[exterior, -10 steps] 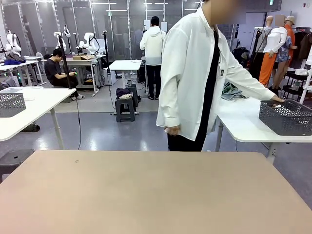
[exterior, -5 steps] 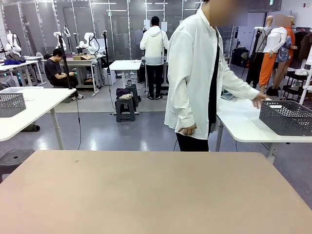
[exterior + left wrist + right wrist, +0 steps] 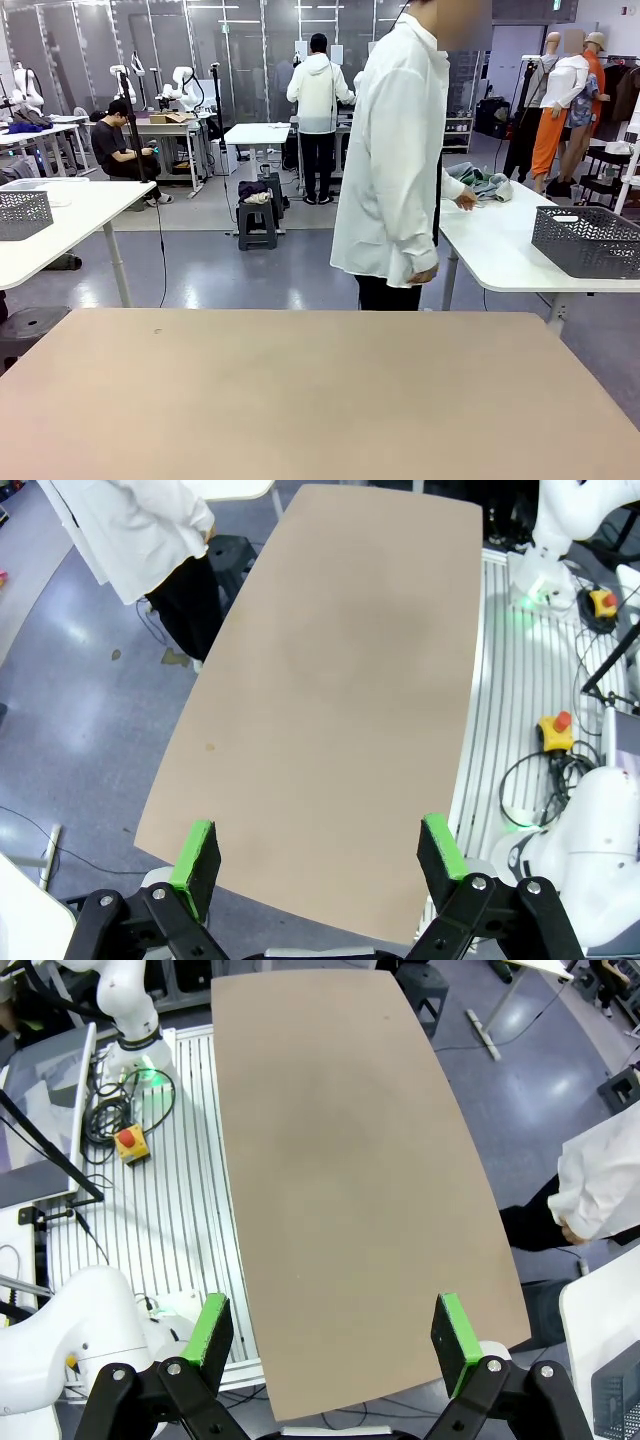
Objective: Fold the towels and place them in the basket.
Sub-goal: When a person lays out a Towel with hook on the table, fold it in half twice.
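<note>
A dark grey lattice basket (image 3: 588,240) stands on a white side table (image 3: 505,255) at the far right, beyond my tan table (image 3: 300,400). A crumpled blue-grey cloth pile (image 3: 482,184) lies at the back of that side table; I cannot tell whether it is the towels. The person in a white shirt (image 3: 395,160) stands at the far edge, turned right, one hand (image 3: 464,201) at the pile. My left gripper (image 3: 320,855) hangs open high above the bare tan table (image 3: 330,680). My right gripper (image 3: 335,1332) is open too, above the same table (image 3: 340,1150), holding nothing.
A second grey basket (image 3: 22,214) sits on a white table at the far left. The person's body (image 3: 140,530) shows beside the table's far edge in the left wrist view. Cables and an emergency-stop button (image 3: 130,1142) lie on the ribbed floor plate.
The person has turned and drawn the hand back from the basket's rim to the cloth pile on the side table. Both grippers and the basket stay put.
</note>
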You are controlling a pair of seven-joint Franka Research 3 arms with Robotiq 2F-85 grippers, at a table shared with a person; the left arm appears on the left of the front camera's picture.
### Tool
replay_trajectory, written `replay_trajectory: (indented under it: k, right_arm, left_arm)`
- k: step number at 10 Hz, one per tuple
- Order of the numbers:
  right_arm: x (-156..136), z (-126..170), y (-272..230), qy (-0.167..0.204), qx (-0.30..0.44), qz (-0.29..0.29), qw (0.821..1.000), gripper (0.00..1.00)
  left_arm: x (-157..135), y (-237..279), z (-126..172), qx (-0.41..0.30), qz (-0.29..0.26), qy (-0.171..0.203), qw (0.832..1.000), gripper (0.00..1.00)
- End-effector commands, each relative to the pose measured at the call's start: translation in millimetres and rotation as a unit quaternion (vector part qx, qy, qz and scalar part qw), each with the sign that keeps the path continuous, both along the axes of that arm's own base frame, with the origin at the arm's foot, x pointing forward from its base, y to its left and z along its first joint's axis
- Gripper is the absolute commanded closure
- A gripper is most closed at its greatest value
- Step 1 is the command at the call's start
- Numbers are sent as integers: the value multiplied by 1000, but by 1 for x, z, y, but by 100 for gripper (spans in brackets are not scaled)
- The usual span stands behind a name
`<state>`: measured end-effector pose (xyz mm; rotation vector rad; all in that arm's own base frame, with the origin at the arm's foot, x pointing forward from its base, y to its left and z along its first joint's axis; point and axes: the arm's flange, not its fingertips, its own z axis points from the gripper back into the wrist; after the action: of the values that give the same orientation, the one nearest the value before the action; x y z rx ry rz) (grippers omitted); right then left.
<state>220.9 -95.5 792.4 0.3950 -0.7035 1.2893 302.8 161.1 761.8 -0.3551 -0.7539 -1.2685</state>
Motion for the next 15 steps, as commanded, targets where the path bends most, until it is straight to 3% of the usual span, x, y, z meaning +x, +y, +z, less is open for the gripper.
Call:
replay_trajectory:
  k: [1,15]
  right_arm:
    - [-2,1,0,-2,1,1,1000,0]
    - [-2,1,0,-2,1,1,1000,0]
  left_arm:
    - [0,0,0,0,0,0,1000,0]
    - [0,0,0,0,0,0,1000,0]
